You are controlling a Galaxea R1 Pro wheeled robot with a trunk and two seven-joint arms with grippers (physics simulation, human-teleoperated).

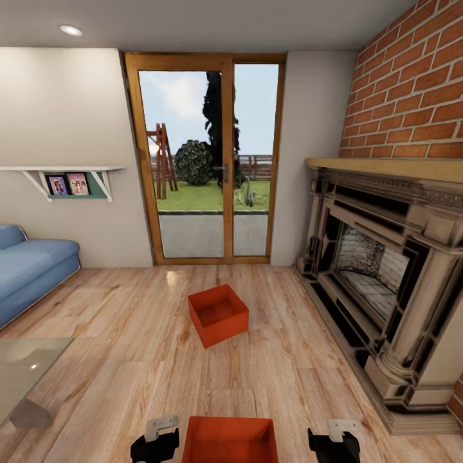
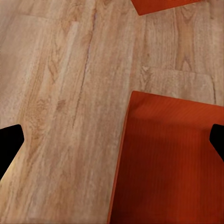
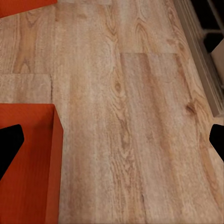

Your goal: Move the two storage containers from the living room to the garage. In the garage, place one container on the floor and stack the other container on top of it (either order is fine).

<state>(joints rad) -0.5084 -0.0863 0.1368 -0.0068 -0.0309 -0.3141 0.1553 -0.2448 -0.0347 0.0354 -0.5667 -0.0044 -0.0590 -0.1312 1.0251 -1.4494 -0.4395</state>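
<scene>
A: Where do the two storage containers sit?

B: Both are on the light wood plank floor (image 1: 128,360) of the living room. The near container (image 1: 229,439) lies at the lower edge of the head view, between the two grippers, open top up. The far container (image 1: 218,314) stands further out in the middle of the floor, turned at an angle, in front of the wood-framed glass doors (image 1: 206,161).

A: And the grippers?

B: The left gripper (image 1: 156,444) hangs just beside the near container's left wall; the right gripper (image 1: 334,440) is off its right side with a strip of bare floor between. Both have their fingers spread apart, holding nothing. In the left wrist view the dark fingertips (image 2: 9,144) show at both edges, with the orange-red wall beneath.

A: What surrounds them?

B: A brick fireplace (image 1: 386,270) on the right, a blue sofa (image 1: 32,267) and a glass table (image 1: 26,373) on the left, and a wall shelf (image 1: 64,173) with pictures.
</scene>
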